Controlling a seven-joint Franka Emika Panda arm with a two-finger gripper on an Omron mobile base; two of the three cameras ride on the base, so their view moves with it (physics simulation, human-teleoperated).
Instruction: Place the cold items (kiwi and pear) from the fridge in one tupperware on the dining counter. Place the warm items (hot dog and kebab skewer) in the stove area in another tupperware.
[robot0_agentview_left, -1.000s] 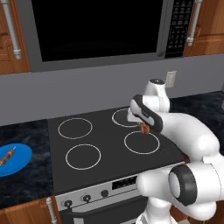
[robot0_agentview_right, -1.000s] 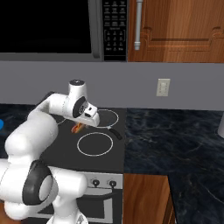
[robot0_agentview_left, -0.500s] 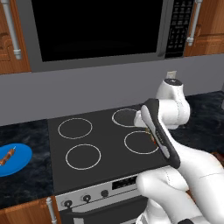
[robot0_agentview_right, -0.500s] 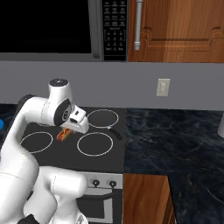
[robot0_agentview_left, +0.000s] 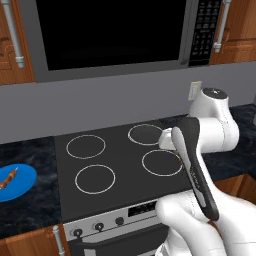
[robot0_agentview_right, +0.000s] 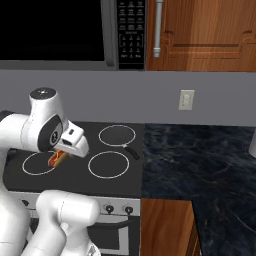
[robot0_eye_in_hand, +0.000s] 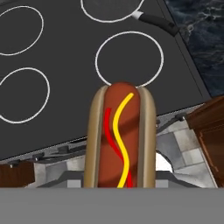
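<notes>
While the left base view hides the load behind the arm, it shows the stove (robot0_agentview_left: 120, 165) and a blue plate (robot0_agentview_left: 17, 182) holding the kebab skewer (robot0_agentview_left: 8, 178) on the counter to its left. From the right base view, the gripper (robot0_agentview_right: 64, 152) carries the hot dog (robot0_agentview_right: 56, 158) above the burners. The hand view shows the hot dog (robot0_eye_in_hand: 121, 140) lengthwise, fingers narrowed on its bun sides; soft and light, it likely squashes, so a mid-length hold suits.
</notes>
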